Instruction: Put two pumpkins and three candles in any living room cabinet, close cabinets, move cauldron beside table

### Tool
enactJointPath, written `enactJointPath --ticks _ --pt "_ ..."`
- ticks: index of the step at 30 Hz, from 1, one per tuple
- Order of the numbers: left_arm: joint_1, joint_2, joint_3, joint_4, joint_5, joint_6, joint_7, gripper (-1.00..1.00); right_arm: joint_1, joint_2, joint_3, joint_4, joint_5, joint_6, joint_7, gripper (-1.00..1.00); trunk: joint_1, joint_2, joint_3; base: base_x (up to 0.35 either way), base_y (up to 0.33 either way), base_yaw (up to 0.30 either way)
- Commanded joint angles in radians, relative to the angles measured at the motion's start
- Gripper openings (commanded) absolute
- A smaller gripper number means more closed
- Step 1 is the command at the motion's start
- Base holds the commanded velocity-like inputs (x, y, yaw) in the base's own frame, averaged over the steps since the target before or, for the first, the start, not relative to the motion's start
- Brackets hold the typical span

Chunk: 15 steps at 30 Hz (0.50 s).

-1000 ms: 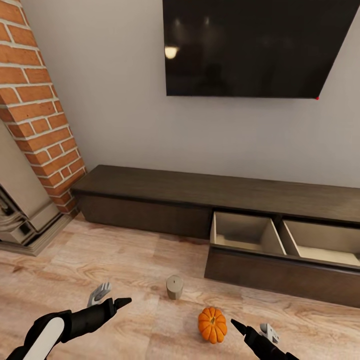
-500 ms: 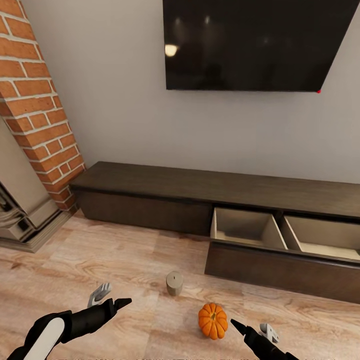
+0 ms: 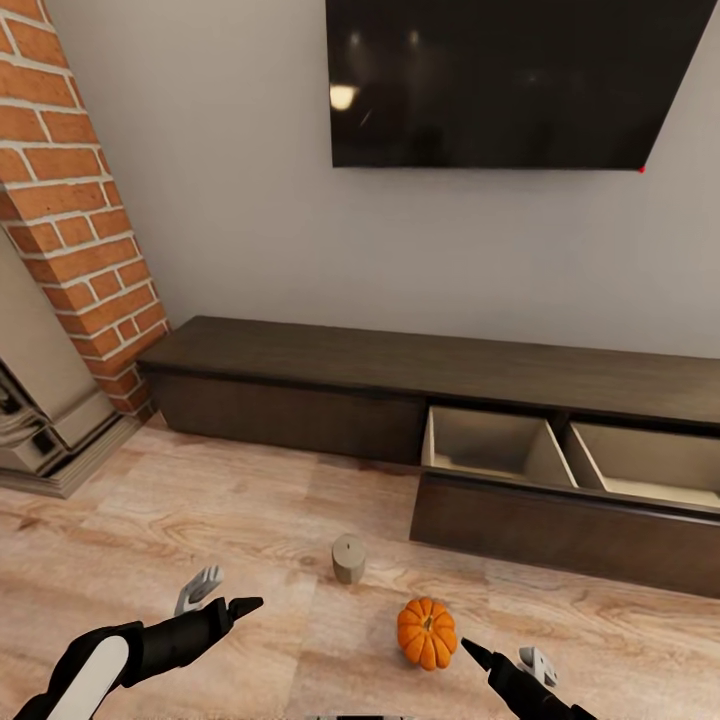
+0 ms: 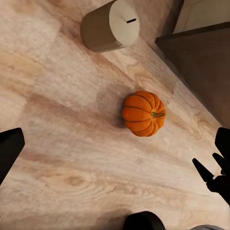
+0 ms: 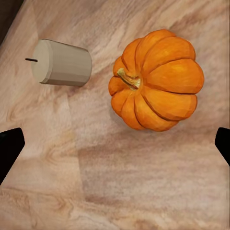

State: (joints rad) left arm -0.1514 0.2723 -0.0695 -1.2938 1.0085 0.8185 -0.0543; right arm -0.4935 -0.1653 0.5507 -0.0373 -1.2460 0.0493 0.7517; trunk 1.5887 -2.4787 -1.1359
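1 pumpkin (image 3: 427, 632) and 1 candle (image 3: 348, 558) sit on the floor in front of the cabinet (image 3: 560, 480), whose drawer stands pulled out. Both the left gripper (image 3: 222, 596) and right gripper (image 3: 505, 660) have fingers spread, grasping nothing. A glancing approach could roll the ribbed pumpkin away.

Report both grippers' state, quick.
Left gripper: open, holding nothing, above the floor.
Right gripper: open, holding nothing, beside the pumpkin.

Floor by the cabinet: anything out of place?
Yes. A pumpkin and a candle sit upright on the bare floor, apart, before the cabinet, whose drawer hangs open with both visible compartments empty.
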Motion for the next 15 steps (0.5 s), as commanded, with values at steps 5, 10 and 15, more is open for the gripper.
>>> enactJointPath --ticks 5,10,15 --pt "-0.001 0.001 0.000 0.000 -0.004 0.002 -0.006 1.00 0.000 0.000 0.006 0.000 -0.010 0.005 0.003 1.00 0.012 -0.022 -0.018 0.000 0.000 0.000" --pt "0.000 0.001 0.000 0.000 -0.004 0.002 -0.006 1.00 0.000 0.000 0.006 0.000 -0.010 -0.001 0.002 1.00 0.014 -0.023 -0.037 0.000 0.000 0.000" --pt "0.000 0.001 0.000 0.001 -0.004 0.002 -0.006 1.00 0.000 -0.003 0.008 0.000 -0.011 0.002 0.010 1.00 0.017 -0.024 -0.057 0.000 0.000 0.000"
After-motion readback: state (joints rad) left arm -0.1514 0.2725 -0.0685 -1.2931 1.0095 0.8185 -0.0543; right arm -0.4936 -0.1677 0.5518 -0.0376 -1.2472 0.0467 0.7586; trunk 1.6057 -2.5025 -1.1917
